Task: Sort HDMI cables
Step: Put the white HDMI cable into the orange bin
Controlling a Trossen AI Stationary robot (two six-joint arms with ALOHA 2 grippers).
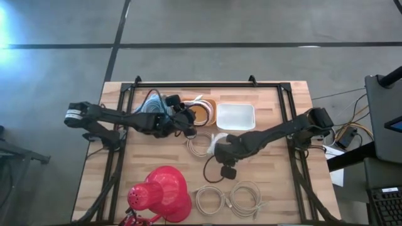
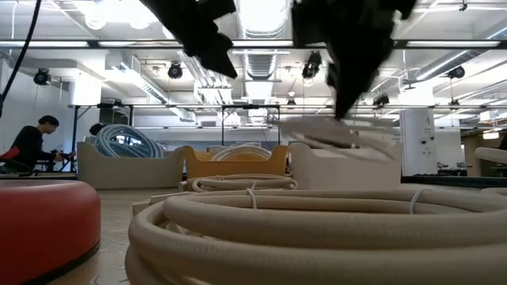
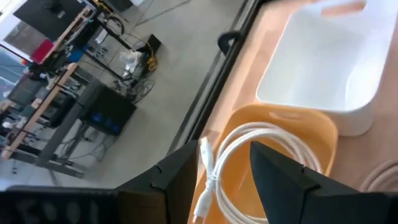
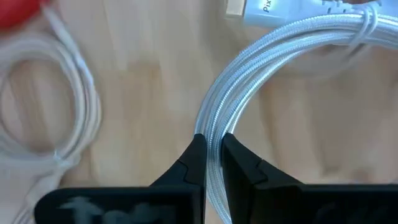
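Note:
My left gripper (image 3: 224, 171) hangs open above the orange bin (image 3: 311, 127), where a white cable (image 3: 249, 140) lies coiled; it touches nothing. My right gripper (image 4: 211, 149) is shut on a white braided cable coil (image 4: 267, 46) over the table's middle (image 1: 217, 145). Three beige coils (image 1: 210, 199) (image 1: 245, 194) (image 1: 198, 143) rest flat on the wood. A light blue coil (image 1: 151, 103) sits in the leftmost bin. The white bin (image 1: 235, 116) stands right of the orange one. My right gripper pinches the white braided coil between its two fingers, on the bundled strands of the loop's rim (image 4: 214, 127), away from the plug (image 4: 264, 9) and its tie. The fingers lie across the strands. In the low view the coil (image 2: 333, 133) hangs below the gripper, clear of the table.
A red cone-shaped lamp (image 1: 160, 194) stands at the near left of the table. A dark cord loop (image 1: 215, 171) lies below my right gripper. A black frame rail (image 1: 207, 85) borders the table. People sit in the room beyond (image 2: 28, 142).

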